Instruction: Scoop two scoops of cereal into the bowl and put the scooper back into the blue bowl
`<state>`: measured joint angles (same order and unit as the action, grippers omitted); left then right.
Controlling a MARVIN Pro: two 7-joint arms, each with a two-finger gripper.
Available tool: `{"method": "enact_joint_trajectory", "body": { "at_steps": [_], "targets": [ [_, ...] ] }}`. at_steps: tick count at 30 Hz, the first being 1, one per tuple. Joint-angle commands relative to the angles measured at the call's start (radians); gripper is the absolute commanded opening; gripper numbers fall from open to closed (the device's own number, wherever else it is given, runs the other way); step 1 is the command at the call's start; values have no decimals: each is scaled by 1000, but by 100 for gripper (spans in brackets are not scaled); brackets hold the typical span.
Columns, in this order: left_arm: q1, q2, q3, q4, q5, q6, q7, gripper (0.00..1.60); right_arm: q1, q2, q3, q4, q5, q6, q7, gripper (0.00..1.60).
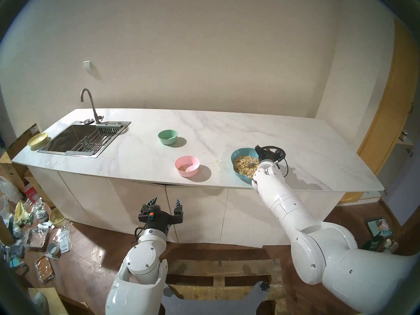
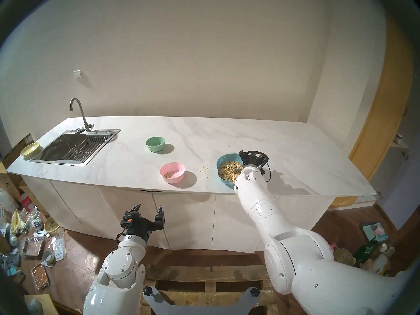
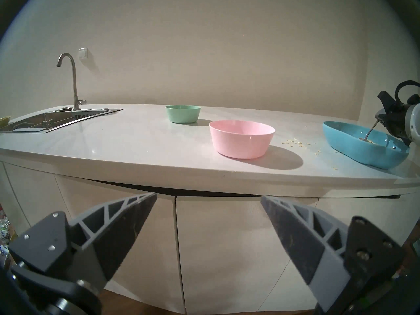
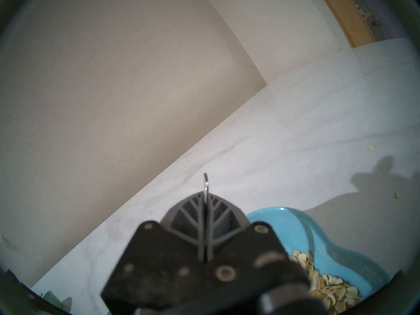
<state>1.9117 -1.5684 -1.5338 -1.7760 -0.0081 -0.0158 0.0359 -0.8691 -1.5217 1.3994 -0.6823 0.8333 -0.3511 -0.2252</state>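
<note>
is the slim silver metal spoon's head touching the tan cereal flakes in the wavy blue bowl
Touching: in the left wrist view the spoon head rests in the cereal.
</note>
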Motion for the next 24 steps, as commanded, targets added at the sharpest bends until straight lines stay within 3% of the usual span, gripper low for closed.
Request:
{"method": "enact_joint_trajectory", "body": {
  "at_steps": [1, 24],
  "targets": [
    [-5, 0, 2, -28, -3, -5, -5, 160, 19, -15, 10, -21, 12, -12, -2, 0],
    [-5, 0, 2, -27, -2, -5, -5, 160, 68, -56, 47, 43, 48, -44, -12, 0]
  ]
}}
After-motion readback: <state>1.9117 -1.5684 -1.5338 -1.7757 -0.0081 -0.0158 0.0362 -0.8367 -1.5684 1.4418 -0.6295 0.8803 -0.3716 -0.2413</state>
